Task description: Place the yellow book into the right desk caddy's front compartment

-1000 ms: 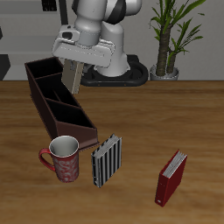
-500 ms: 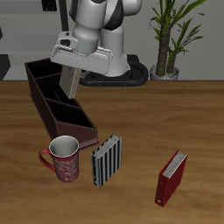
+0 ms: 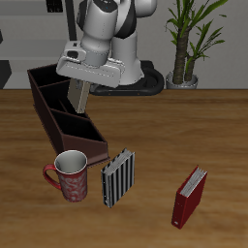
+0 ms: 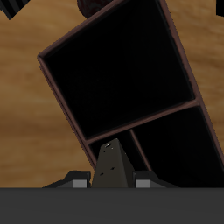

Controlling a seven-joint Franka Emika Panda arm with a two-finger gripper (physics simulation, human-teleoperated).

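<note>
Wooden table [image 3: 184, 126], potted plant [image 3: 189, 39] behind. Gripper [image 3: 78, 96] clamped on yellow book [image 3: 78, 97] above right desk caddy [image 3: 58, 116]. Wrist cam shows dividers and book's [image 4: 113, 162] edge.

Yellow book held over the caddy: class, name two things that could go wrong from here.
1. The yellow book hangs from the claw above the right desk caddy farther back than the front compartment; released here, it would likely drop into the wrong section.
2. A divider lies close beneath the book; lowering could catch it.
</note>
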